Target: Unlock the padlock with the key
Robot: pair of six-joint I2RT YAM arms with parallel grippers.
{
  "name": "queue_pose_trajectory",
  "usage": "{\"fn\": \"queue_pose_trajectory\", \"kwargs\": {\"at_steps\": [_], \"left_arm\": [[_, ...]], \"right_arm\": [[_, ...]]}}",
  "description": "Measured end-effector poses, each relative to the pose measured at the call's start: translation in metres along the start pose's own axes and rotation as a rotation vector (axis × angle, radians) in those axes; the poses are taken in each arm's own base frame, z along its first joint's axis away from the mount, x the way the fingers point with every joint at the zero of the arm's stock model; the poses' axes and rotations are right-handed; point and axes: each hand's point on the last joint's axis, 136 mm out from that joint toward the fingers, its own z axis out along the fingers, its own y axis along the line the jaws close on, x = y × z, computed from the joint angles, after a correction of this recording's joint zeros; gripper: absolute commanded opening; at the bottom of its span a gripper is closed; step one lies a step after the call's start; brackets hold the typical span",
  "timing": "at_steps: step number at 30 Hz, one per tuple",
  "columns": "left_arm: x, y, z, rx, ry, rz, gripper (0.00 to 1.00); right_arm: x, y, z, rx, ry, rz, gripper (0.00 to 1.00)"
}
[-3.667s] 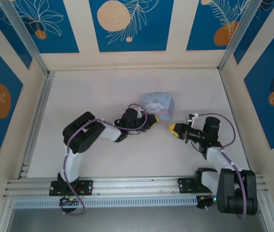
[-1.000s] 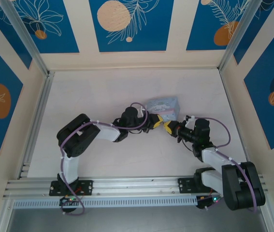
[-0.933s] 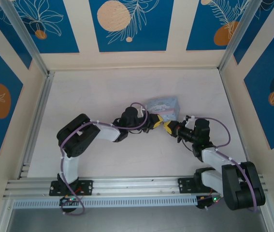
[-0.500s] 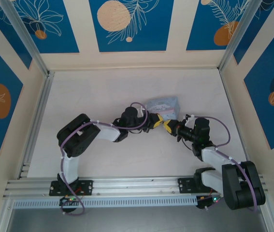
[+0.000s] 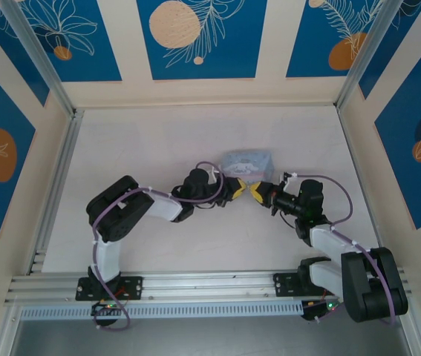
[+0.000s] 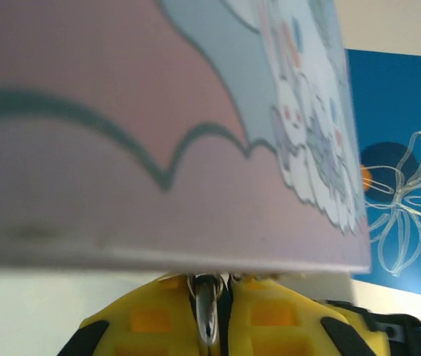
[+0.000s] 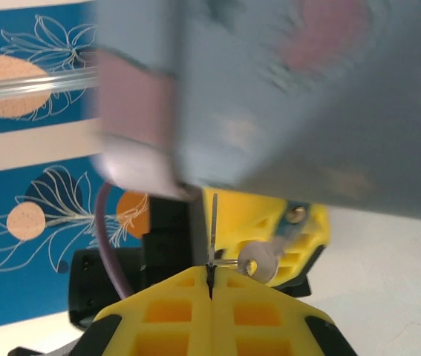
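Pale matte table (image 5: 158, 148). Padlock (image 6: 207, 315): small shiny metal nub clamped betw. ribbed yellow pads of left tool (image 6: 221, 297), just under edge of smooth light-blue printed tin (image 6: 158, 111). Key (image 7: 213, 230): thin flat strip, edge-on, upright, pinched in right tool (image 7: 210, 285). Tools tip-to-tip.

Light-blue cartoon tin (image 5: 247, 162); yellow fingers (image 7: 171, 308); blue floral walls (image 5: 195, 41).

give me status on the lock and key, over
Left gripper shut on the padlock, right gripper shut on the key, tips nearly meeting. Whether it is in the lock: cannot tell. Tin box right beside both tips.
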Motion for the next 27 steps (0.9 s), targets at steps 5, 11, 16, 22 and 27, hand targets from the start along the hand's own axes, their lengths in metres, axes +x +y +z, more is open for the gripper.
{"fn": "queue_pose_trajectory", "kwargs": {"at_steps": [5, 11, 16, 22, 27], "left_arm": [[-0.005, 0.009, -0.025, -0.072, -0.07, 0.02, 0.0], [-0.014, -0.002, -0.057, -0.098, -0.163, 0.065, 0.0], [-0.02, 0.005, -0.081, -0.147, -0.223, 0.076, 0.0], [-0.02, 0.007, -0.096, -0.169, -0.251, 0.082, 0.0], [-0.02, 0.005, -0.099, -0.171, -0.255, 0.089, 0.0]], "right_arm": [[0.011, 0.01, -0.004, -0.029, 0.046, -0.055, 0.0], [0.022, 0.013, -0.004, -0.039, 0.095, -0.085, 0.0], [0.035, 0.006, 0.006, -0.033, 0.166, -0.096, 0.0], [0.052, 0.002, 0.026, -0.031, 0.263, -0.117, 0.0], [0.06, -0.003, 0.038, -0.04, 0.31, -0.135, 0.0]]}}
